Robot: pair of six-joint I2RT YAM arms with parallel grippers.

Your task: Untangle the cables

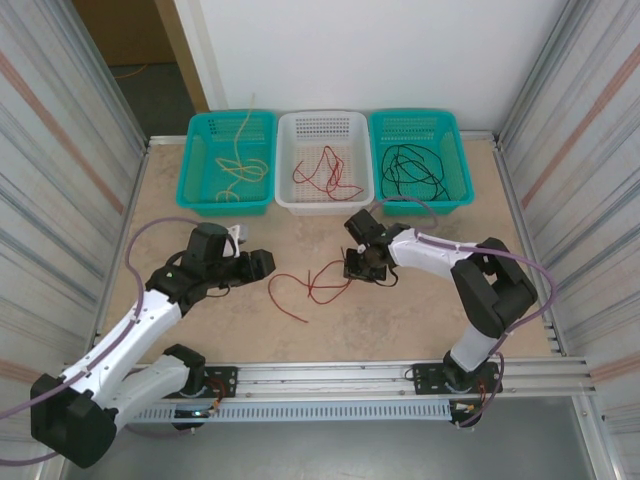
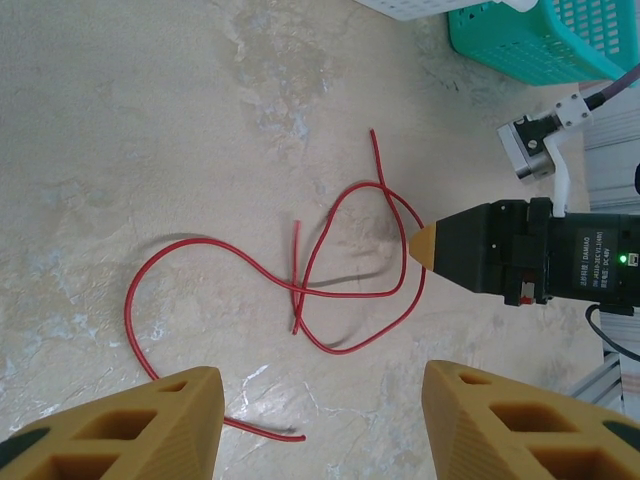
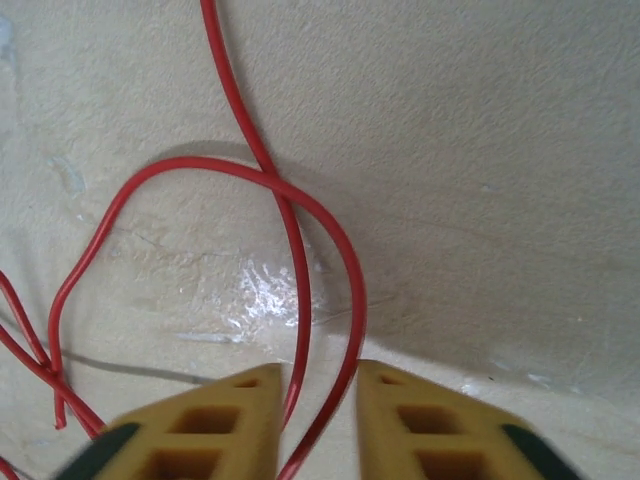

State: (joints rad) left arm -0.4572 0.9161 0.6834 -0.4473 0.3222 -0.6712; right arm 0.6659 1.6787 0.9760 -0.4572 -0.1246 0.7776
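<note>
Two loose red cables lie in crossing loops on the table between the arms. My right gripper is down at their right end. In the right wrist view its fingers have closed in on two strands, one of each red cable, which touch both pads. My left gripper hovers to the left of the cables, open. In the left wrist view its fingers stand wide apart, with the red cables ahead of them and one free end just between the tips.
At the back stand three baskets: a teal basket with a yellow cable, a white basket with a red cable, and a teal basket with a black cable. Metal walls flank the table.
</note>
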